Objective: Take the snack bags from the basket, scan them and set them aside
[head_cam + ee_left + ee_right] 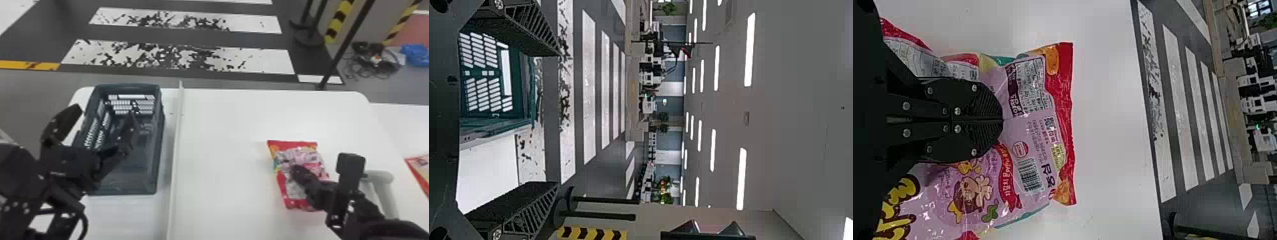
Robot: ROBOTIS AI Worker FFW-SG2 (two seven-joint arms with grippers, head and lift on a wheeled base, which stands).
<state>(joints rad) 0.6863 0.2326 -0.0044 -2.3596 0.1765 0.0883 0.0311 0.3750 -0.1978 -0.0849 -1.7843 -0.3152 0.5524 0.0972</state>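
The right wrist view shows a barcode (1030, 175) on the snack bag (1063, 115), the right pincer (298, 171) closed.

Snack bags (287, 159) lie right (well apart) of the basket (160, 137).

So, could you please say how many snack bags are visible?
2: one bag at the right gripper, apparently another bag cut off at the head view's right edge; the left arm could hide more.

My left end effector (104, 112) is spread wide | one finger (521, 25) partly hides the basket (523, 90) | white worktop (488, 167) shows beside it | striped floor (589, 90) lies beyond | lights (749, 50) line the ceiling (794, 100)
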